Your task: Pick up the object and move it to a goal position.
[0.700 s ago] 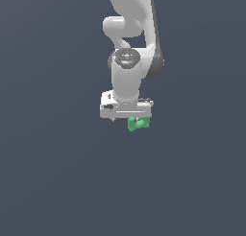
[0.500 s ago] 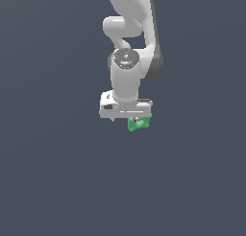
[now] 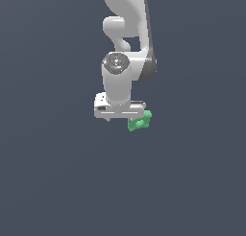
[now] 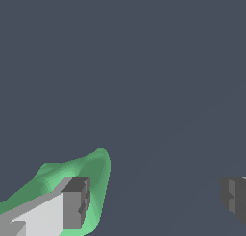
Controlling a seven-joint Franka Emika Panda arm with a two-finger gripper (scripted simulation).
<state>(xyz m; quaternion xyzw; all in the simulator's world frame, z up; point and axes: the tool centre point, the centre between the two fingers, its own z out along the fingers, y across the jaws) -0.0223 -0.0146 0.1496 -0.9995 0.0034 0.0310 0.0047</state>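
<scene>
The bright green object (image 3: 140, 121) lies on the dark floor, just under the exterior view's right end of my white gripper hand. My gripper (image 3: 120, 116) points down over it, and its fingers are mostly hidden by the hand in this view. In the wrist view the gripper (image 4: 153, 201) is open, with its two grey fingertips (image 4: 76, 204) far apart. The green object (image 4: 96, 175) shows around and behind one fingertip, not centred between the two. The gap between the fingers shows mostly floor. I cannot tell whether the finger touches the object.
A plain dark grey floor (image 3: 57, 182) fills both views. The white arm (image 3: 126, 33) rises toward the top of the exterior view. No goal marker or other object shows.
</scene>
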